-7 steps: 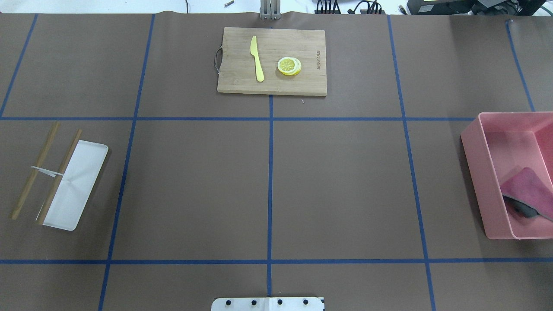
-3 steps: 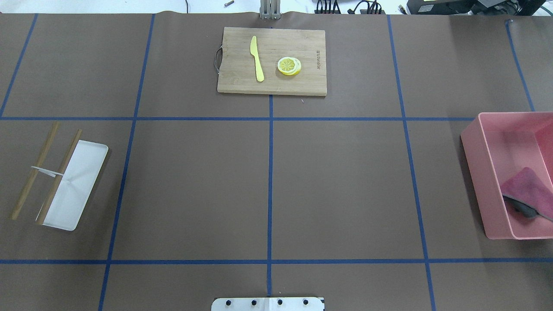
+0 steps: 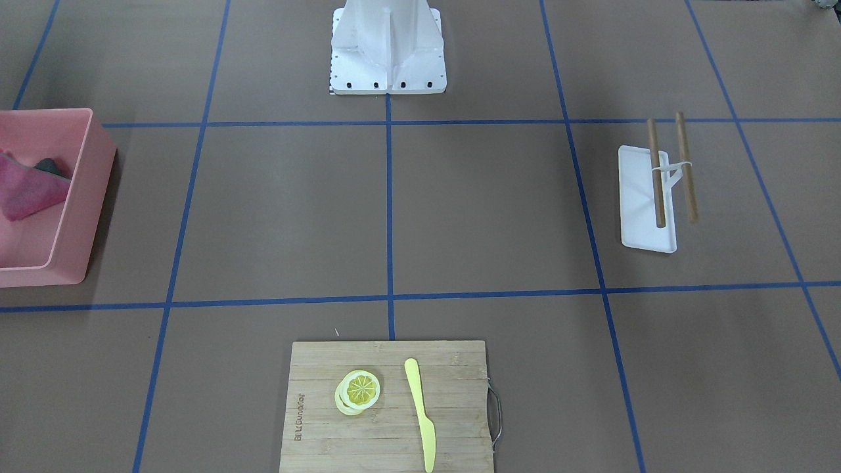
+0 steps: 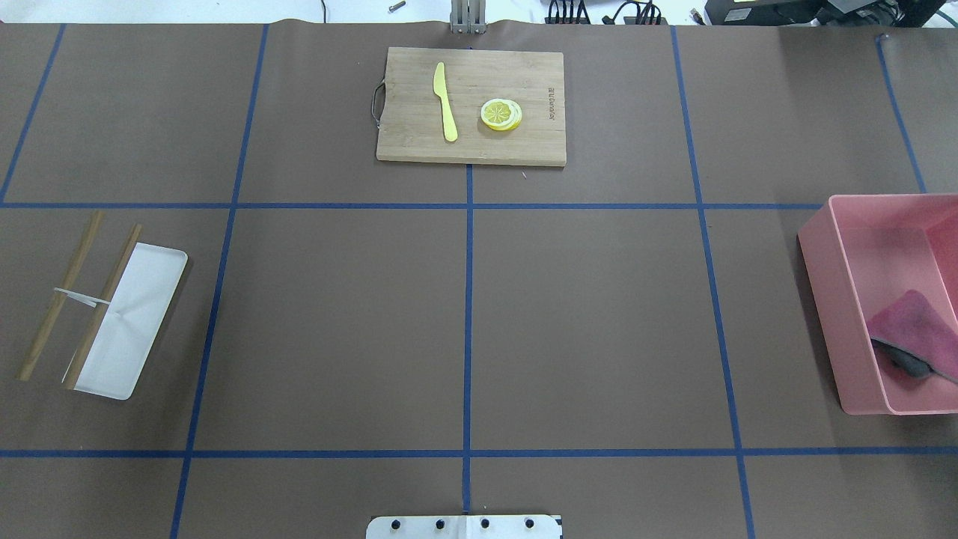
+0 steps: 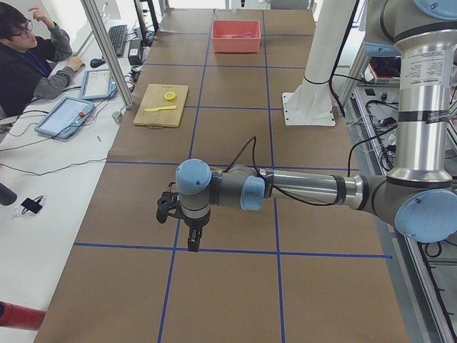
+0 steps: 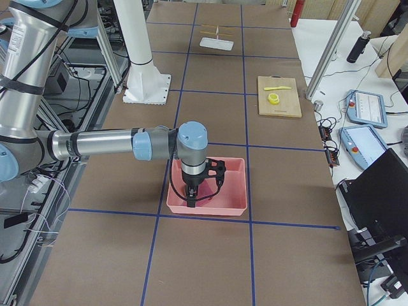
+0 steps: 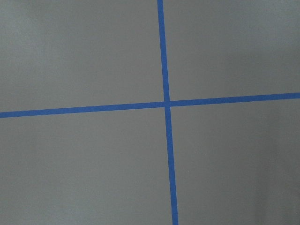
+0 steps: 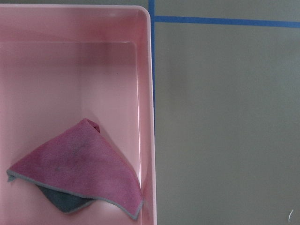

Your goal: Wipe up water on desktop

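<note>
**A:** In the front view we are looking at the desktop [image 3: 493,197], brown and crossed with blue tape [image 3: 389,197]. We are not finding any water on it. The cloth [image 3: 26,190] is lying in the pink bin [image 3: 82,197] at the robot's right end.

**B:** From overhead we are seeing the cloth bunched toward the bin's robot-side end, pink face up with a grey layer peeking out underneath. No arm is showing in either view.

**A:** From the left end, the left gripper [image 5: 191,241] is hanging over bare desktop near a tape crossing, well apart from the bin. We cannot tell whether its jaws are spread or pressed together.

**B:** From the right end, the right gripper [image 6: 191,199] is pointing down over the bin. Again we cannot tell how its jaws stand, but it is not touching the cloth.

**A:** The left wrist camera is giving us only tape and desktop.

**B:** The right wrist camera is showing the cloth as a loose triangle close to the bin wall. We are judging it soft, light and limp, so it will drape once lifted. We are favouring a pinch from above at the raised fold near its peak, away from the wall.
</note>
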